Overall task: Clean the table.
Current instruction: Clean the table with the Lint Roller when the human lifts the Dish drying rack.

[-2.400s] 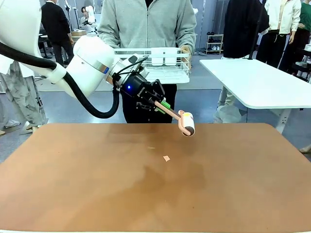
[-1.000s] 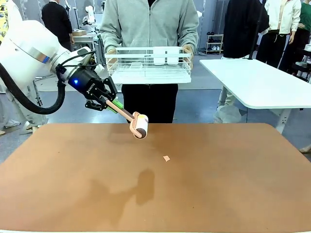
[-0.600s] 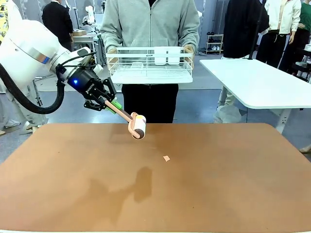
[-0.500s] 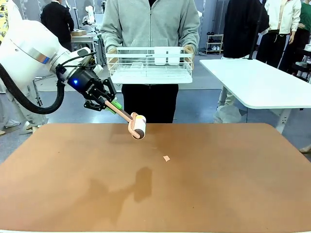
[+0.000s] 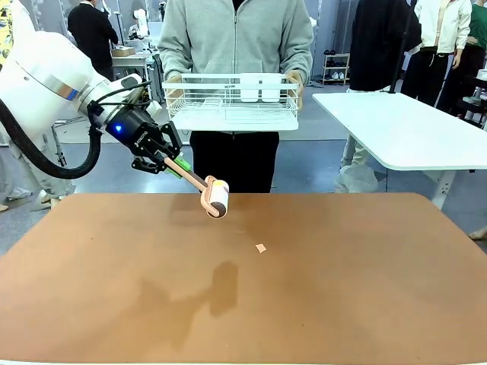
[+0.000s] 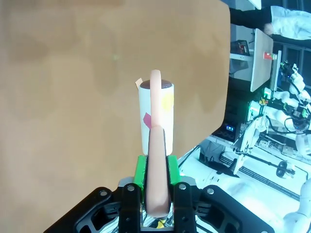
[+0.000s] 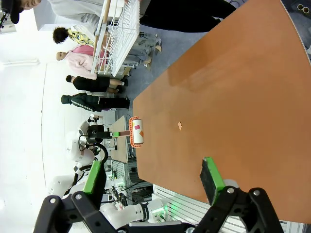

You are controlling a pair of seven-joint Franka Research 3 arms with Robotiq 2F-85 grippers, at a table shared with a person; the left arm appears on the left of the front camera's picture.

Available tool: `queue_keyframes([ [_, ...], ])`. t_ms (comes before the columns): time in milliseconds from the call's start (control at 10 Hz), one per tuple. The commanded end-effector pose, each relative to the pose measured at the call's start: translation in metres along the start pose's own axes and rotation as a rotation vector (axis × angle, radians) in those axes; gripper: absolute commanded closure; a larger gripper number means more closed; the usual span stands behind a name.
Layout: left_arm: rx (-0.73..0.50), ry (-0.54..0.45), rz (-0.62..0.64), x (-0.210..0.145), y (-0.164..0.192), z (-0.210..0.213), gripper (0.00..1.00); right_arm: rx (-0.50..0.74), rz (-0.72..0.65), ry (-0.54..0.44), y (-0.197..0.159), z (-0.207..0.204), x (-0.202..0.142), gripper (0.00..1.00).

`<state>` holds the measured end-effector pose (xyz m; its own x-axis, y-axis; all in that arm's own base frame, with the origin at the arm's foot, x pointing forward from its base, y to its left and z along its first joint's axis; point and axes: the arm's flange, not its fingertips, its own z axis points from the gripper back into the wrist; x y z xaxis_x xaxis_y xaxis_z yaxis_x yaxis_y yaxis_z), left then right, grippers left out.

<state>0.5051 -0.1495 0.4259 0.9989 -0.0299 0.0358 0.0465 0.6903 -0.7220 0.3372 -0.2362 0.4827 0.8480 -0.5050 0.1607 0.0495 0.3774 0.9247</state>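
The table point(image 5: 365, 289) is a wide reddish-brown top with rounded corners. A small pale scrap point(image 5: 261, 248) lies on it near the middle, also visible in the right wrist view point(image 7: 180, 125). My left gripper point(image 5: 172, 163) is shut on the pink handle of a lint roller point(image 5: 216, 199), which hangs tilted over the table's far edge, left of the scrap. In the left wrist view the green pads point(image 6: 140, 171) clamp the handle and the white roller point(image 6: 155, 116) points out ahead. My right gripper point(image 7: 152, 177) stands open, high above the table point(image 7: 243, 87), with nothing between its fingers.
A person at the far side holds a white wire basket point(image 5: 232, 101) in both hands at chest height, above the table's far edge. A white-topped table point(image 5: 403, 129) stands at the back right. Other people stand farther back.
My left arm has swung from the middle to the left with the lint roller, then held still over the last second. The person's basket has shifted slightly left.
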Motion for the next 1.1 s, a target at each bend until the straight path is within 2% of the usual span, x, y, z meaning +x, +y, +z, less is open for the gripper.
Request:
queue_keyframes([
  [0,0.014,-0.067,-0.06,0.0037,0.0023,-0.0019,0.78,0.021,0.014,0.0,0.0028,0.0016,0.0,0.0],
  [400,0.002,0.001,-0.017,0.0006,0.0006,-0.0001,0.78,0.021,0.014,0.0,0.0028,0.0016,0.0,0.0],
  [600,0.018,0.007,-0.002,0.0004,0.0005,0.0003,0.78,0.021,0.014,0.0,0.0028,0.0016,0.0,0.0],
  [700,0.004,-0.041,-0.028,0.0028,0.0003,-0.0016,0.78,0.021,0.014,0.0,0.0028,0.0016,0.0,0.0],
  [800,0.009,-0.01,-0.02,0.0016,0.0015,-0.0015,0.78,0.021,0.014,0.0,0.0028,0.0016,0.0,0.0],
  [1000,0.009,-0.01,-0.02,0.0016,0.0015,-0.0015,0.78,0.021,0.014,0.0,0.0028,0.0016,0.0,0.0],
])
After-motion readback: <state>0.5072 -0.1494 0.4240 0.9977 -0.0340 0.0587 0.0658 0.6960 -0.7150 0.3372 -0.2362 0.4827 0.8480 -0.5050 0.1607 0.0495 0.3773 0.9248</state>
